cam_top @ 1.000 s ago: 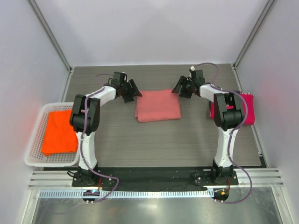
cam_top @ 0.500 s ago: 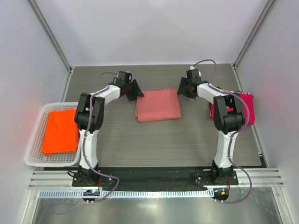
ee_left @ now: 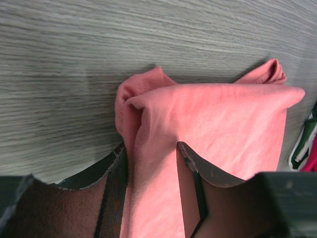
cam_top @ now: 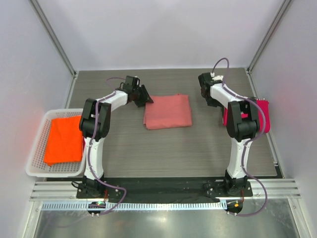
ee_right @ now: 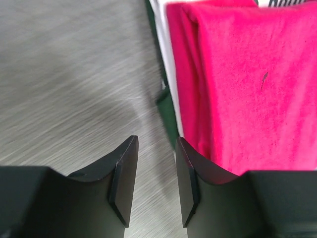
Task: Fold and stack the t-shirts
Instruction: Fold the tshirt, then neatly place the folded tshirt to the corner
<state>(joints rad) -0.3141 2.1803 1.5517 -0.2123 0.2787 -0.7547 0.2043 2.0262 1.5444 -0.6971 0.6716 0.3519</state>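
Grey table [cam_top: 173, 148], left pincer [ee_left: 151, 148] part open around edge of salmon-pink t-shirt [cam_top: 167, 111], right pincer [ee_right: 156, 144] half-open, empty, beside magenta t-shirt [ee_right: 247, 74]

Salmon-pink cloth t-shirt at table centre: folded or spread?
Folded. The salmon-pink cloth t-shirt lies as a compact rectangle, layered edges showing at its corner.

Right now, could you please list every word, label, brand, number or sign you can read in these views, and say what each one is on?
No text can be read in full.
Dark lettering on a white strip beyond the magenta t-shirt: cut off by the picture's edge, unreadable.
Salmon-pink t-shirt, orange t-shirt, basket: no print visible.
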